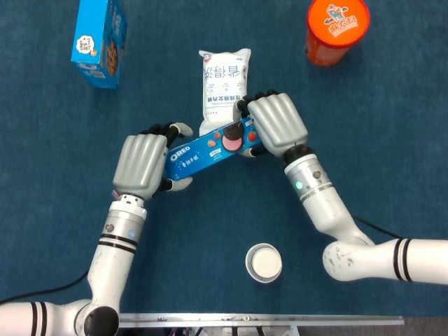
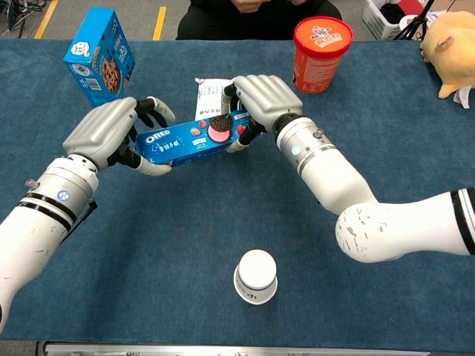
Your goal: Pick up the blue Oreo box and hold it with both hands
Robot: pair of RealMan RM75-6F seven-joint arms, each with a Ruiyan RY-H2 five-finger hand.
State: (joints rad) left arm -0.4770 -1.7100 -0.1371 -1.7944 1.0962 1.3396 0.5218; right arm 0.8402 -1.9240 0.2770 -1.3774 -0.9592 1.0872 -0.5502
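We see a blue Oreo box [image 1: 208,148] with white lettering between grey hands' black fingers [image 1: 159,129], orange tub [image 1: 336,29], white cup [image 1: 264,262], navy cloth [image 1: 392,140].

Looks like a robot lab / demo setup, not a home: table w/ dark blue felt-type cloth [image 2: 415,133], snack props laid out well apart – blue biscuit box [image 2: 100,55], orange tub [image 2: 321,43], white pouch [image 1: 224,77], paper cup [image 2: 256,276]. Person seated behind the table [image 2: 256,15], yellow floor tape [image 2: 159,21], yellow plush toy [image 2: 449,48] at far edge
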